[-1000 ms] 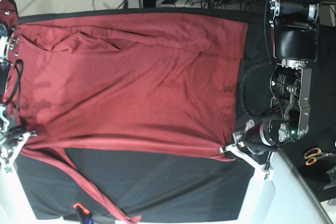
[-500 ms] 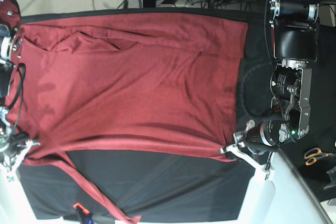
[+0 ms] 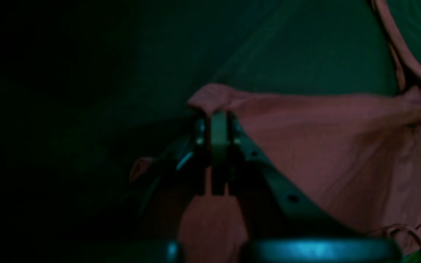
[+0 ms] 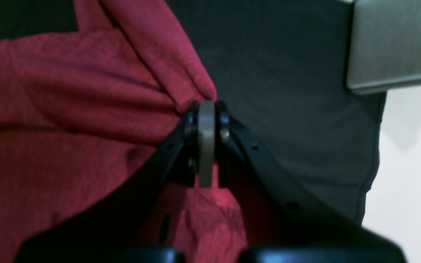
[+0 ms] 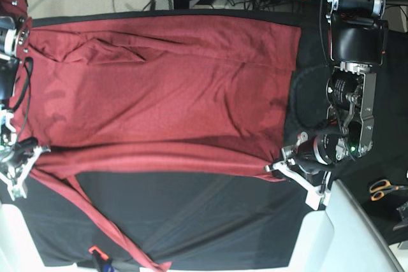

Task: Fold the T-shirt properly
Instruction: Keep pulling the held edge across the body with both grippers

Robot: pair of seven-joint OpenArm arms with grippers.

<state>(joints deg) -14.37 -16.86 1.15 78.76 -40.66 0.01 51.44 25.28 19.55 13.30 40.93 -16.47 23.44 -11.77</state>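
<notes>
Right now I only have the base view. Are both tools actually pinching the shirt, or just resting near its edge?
Observer: The left wrist view shows the left tool shut, with a corner of the T-shirt bunched between its fingertips.
Operator: And the right one?
Observer: The right wrist view shows the right tool shut too, with red fabric gathered into folds at its tip.
Operator: Anything under the right tool?
Observer: The black cloth lies beneath it, and a grey block sits at that view's upper right, apart from the shirt.
</notes>
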